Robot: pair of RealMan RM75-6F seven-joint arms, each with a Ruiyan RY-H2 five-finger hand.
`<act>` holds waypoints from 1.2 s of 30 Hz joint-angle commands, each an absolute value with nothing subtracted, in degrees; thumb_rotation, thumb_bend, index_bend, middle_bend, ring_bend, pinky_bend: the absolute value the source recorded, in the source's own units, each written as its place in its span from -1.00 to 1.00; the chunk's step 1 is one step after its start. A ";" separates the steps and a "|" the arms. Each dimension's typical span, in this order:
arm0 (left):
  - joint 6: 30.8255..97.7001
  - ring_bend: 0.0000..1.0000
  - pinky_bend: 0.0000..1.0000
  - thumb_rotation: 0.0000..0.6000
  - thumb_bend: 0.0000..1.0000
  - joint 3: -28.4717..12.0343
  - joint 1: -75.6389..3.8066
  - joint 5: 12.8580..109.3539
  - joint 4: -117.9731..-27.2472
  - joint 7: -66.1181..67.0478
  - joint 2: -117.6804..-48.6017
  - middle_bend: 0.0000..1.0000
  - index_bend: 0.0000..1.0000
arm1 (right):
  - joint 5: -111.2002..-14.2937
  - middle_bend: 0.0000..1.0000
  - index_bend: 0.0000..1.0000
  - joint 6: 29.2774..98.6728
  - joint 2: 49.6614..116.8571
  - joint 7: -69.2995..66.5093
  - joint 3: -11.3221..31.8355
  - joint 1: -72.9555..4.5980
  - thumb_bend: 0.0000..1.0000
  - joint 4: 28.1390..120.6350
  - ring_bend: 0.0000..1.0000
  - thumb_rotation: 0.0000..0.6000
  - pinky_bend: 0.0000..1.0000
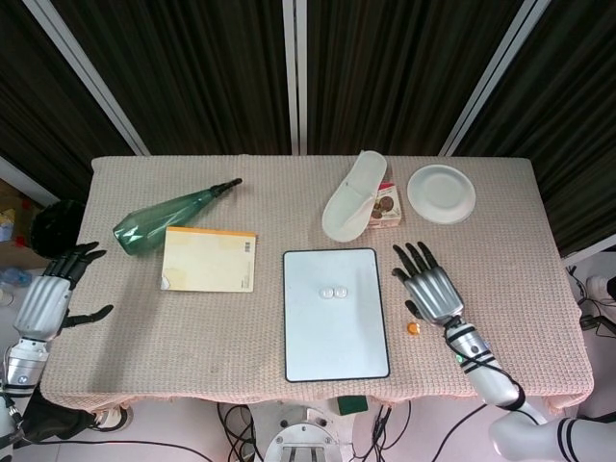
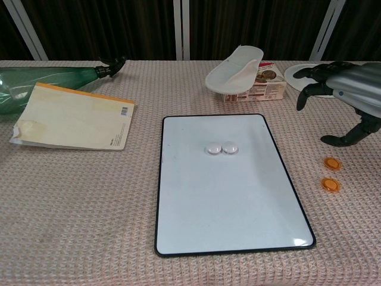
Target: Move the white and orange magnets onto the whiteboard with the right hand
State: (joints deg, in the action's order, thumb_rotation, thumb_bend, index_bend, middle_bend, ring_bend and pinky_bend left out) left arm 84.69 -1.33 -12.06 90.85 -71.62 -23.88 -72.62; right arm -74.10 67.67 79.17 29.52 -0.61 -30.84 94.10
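Two white magnets (image 2: 221,148) (image 1: 334,293) lie side by side on the upper middle of the whiteboard (image 2: 229,208) (image 1: 332,337). Two orange magnets (image 2: 332,163) (image 2: 328,184) rest on the tablecloth to the right of the board; the head view shows only one orange magnet (image 1: 414,328), the other being hidden under my hand. My right hand (image 1: 428,289) (image 2: 344,95) hovers above them with fingers spread and holds nothing. My left hand (image 1: 53,292) hangs open off the table's left edge.
A green bottle (image 1: 168,218) and a yellowish notepad (image 1: 210,259) lie at the left. A white slipper (image 1: 353,193), a snack box (image 1: 387,204) and a white plate (image 1: 441,193) stand at the back right.
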 commanded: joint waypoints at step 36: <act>83.94 -0.81 -0.70 1.00 -0.78 -1.16 -12.23 90.54 -73.11 -22.15 -72.13 -0.78 -0.66 | -74.96 -0.98 -0.07 62.36 84.72 25.92 -0.99 -26.39 -0.44 81.91 -1.00 1.00 -1.00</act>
